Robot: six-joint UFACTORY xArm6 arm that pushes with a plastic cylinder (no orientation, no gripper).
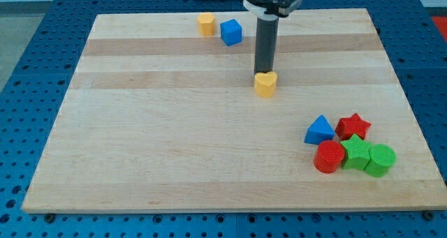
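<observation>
A pale wooden counter (174, 147) lies on blue pegboard; the rod stands upright from the view's top, my tip (264, 73) touching the yellow heart block (265, 84)'s far edge; it carries no tool.

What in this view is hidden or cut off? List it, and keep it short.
- My tip: its very end meets the yellow heart block; contact cannot be confirmed in the camera view.
- Arm above the rod: cut off by the view's top edge.
- Green star block: partly covered by the red cylinder and green cylinder.
- Red star block: its lower points are hidden behind the green star block.
</observation>
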